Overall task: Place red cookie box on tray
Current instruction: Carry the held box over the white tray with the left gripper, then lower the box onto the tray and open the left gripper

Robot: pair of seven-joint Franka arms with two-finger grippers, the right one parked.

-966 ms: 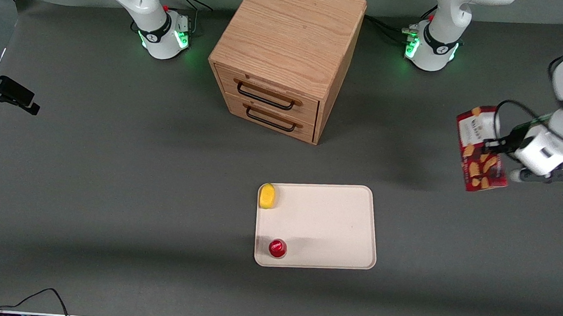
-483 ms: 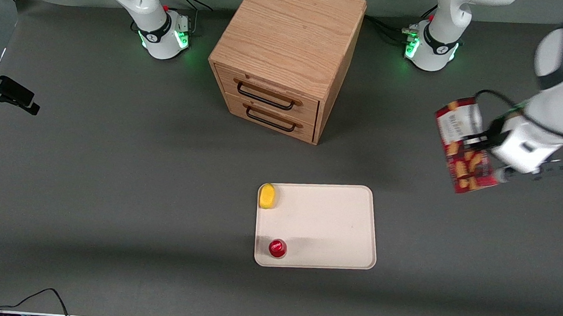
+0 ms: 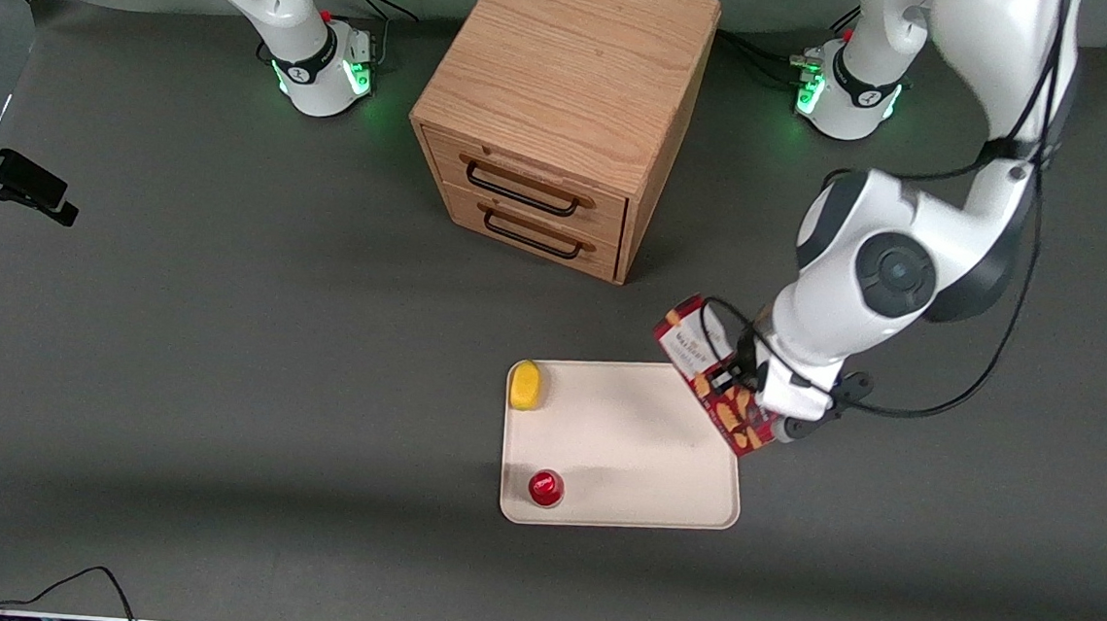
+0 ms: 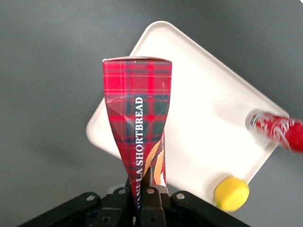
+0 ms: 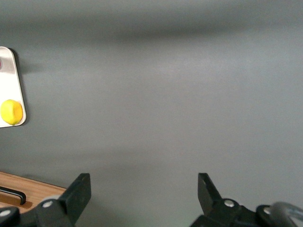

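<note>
We see glossy white arm shells with dark grey joint bands, and a round grey cap on the big joint of the left arm (image 3: 892, 271). Thin black cables loop loosely along its links. Both bases glow green at their collars, with a small red dot at twelve o'clock. The gripper (image 3: 738, 382) is black plastic, silver screw heads dotting its body.
</note>
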